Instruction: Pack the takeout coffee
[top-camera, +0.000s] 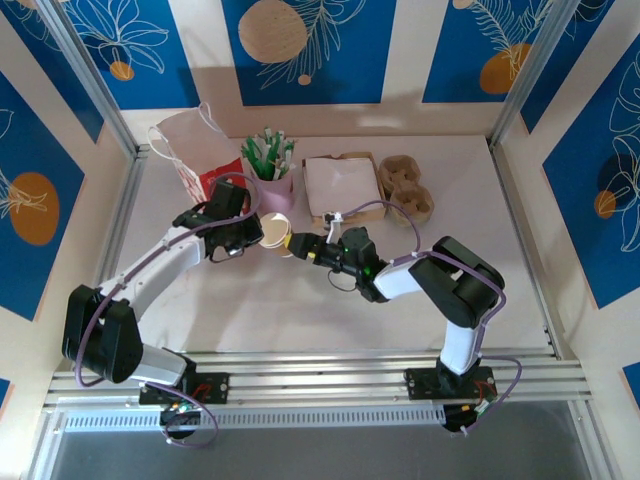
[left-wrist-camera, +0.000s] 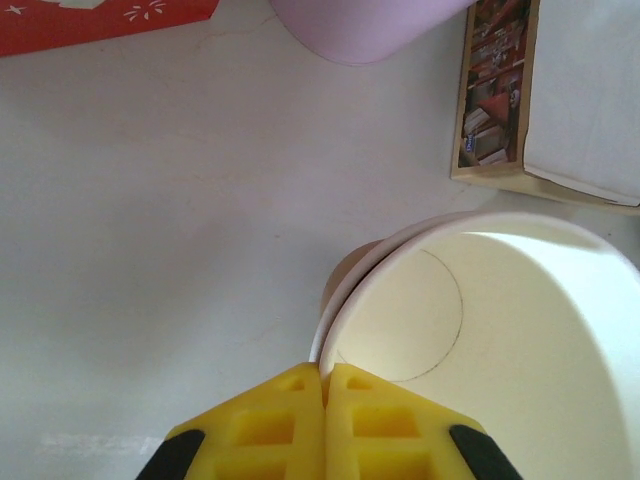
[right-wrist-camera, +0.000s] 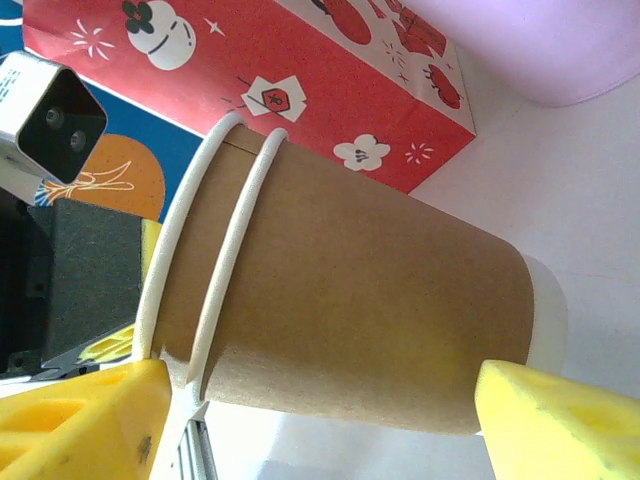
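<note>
Though tilted, cup (top-camera: 277, 234) mouth leftward

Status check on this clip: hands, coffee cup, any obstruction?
Left hand shut on paper cup rim. Right hand open, straddling cup. Two rims visible: cups look nested. Pink cup close behind.

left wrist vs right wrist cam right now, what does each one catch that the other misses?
Left wrist alone: the pale inside of the paper cup, the left gripper shut on its white rim, and a box corner behind.
Right wrist alone: two stacked rims on the brown cup wall, so probably two nested cups, lying between the wide-open fingers of the right gripper.
Both: the cup, the red printed bag, the pink cup, the white table.
</note>
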